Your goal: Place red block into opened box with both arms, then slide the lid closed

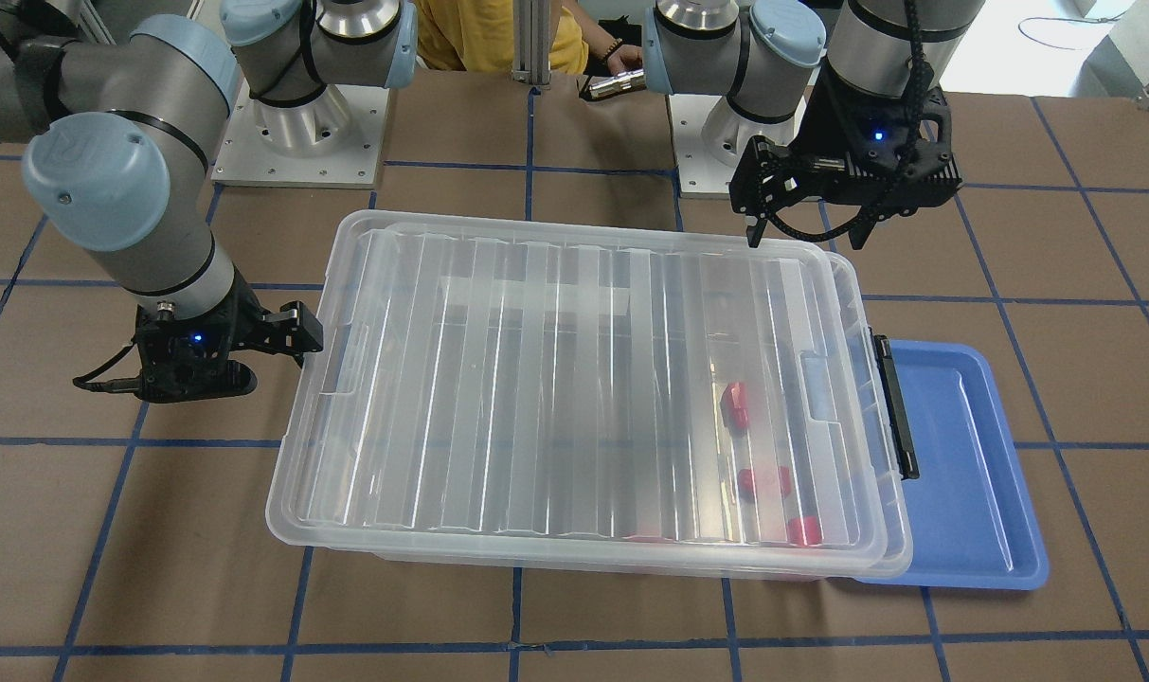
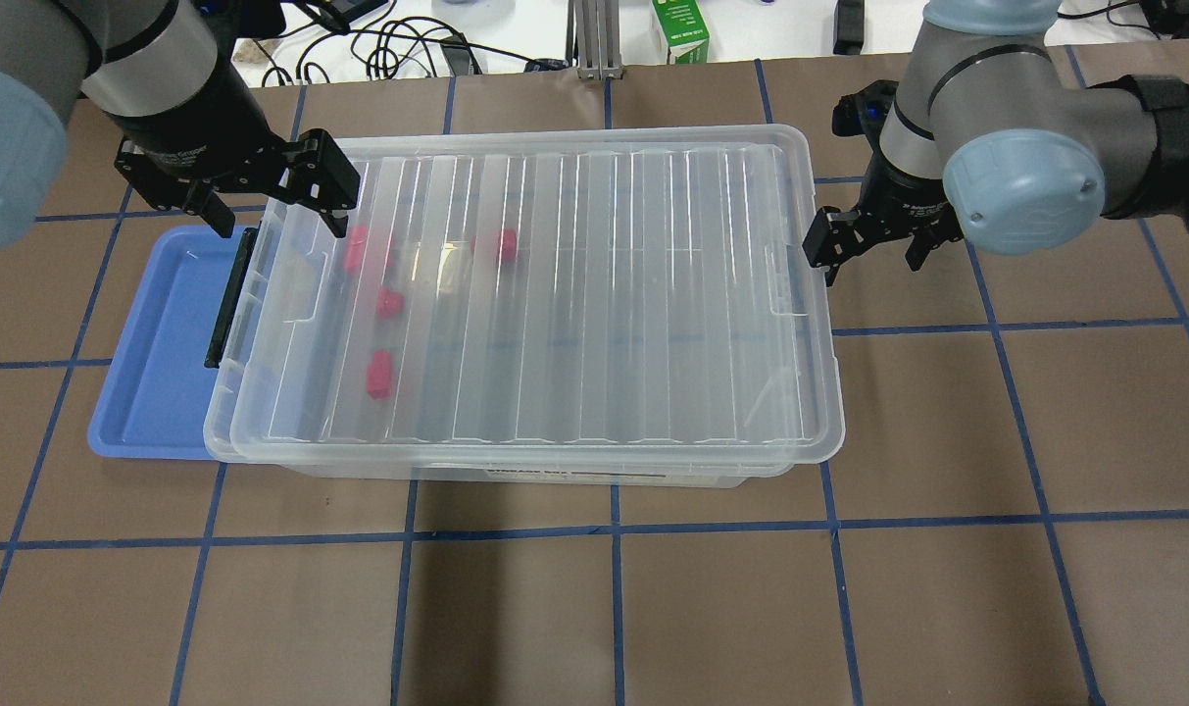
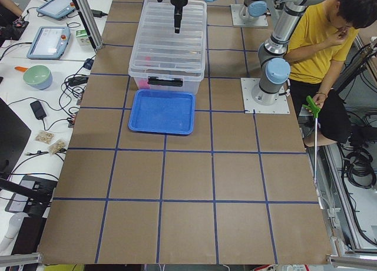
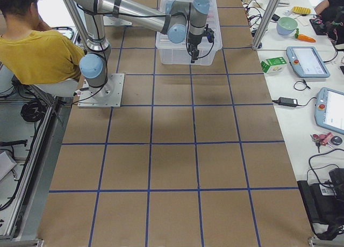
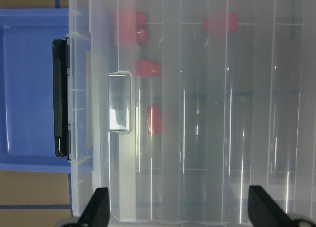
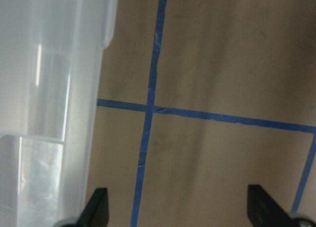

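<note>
blocks: red blocks lie in the box under the lid, apparently 5; the ribs blur the count.
left gripper: spread, empty, over the lid's corner by the black bar.
right gripper: spread, empty, just beside the opposite end.
step: push the lid level toward the bar, avoiding skew.
views: front-facing shows an uncovered strip by the bar; overhead does too.

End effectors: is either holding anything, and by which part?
Nothing is held. The left end effector is open above the lid. The right end effector is open beside the box, with only table in its gap.
</note>
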`<state>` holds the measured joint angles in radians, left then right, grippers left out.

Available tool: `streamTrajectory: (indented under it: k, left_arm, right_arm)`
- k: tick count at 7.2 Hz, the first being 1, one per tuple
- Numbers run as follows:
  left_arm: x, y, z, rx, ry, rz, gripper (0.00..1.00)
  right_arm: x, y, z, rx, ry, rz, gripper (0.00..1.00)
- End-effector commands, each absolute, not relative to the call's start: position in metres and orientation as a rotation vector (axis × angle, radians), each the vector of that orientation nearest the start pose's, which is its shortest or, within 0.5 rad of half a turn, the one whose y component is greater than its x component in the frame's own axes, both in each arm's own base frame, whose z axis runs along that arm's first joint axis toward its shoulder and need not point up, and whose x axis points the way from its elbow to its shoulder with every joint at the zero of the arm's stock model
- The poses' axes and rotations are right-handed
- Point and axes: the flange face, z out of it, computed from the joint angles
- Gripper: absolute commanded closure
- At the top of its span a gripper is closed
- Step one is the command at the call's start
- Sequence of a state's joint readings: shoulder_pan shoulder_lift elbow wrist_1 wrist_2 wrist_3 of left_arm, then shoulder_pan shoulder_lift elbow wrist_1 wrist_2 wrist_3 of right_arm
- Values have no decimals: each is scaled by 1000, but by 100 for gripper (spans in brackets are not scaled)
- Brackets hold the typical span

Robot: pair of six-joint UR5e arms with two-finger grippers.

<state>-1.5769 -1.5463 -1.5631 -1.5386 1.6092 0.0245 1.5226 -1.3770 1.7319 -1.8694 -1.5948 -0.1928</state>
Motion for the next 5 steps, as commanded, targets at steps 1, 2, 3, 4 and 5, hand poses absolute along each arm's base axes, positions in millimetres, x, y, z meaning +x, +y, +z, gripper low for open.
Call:
streamTrajectory:
  k: [1,2,3,4,5]
  left_arm:
    - [-132,-487,506,46,3101,-97,0]
    - [-132,-487,507,46,3101,-99,0]
    - [-132,-487,507,46,3101,-99,0]
    - [-132,-487,507,46,3101,-99,0]
    - [-132,-487,507,46,3101,-99,0]
  right_arm:
    - [101,-553,342,-235,3149,74,0]
    - [94,-554,345,-227,3162,70,0]
    - [93,-555,353,-222,3161,45,0]
    - [90,-558,371,-200,3171,30,0]
    - [90,-555,398,-188,3164,67,0]
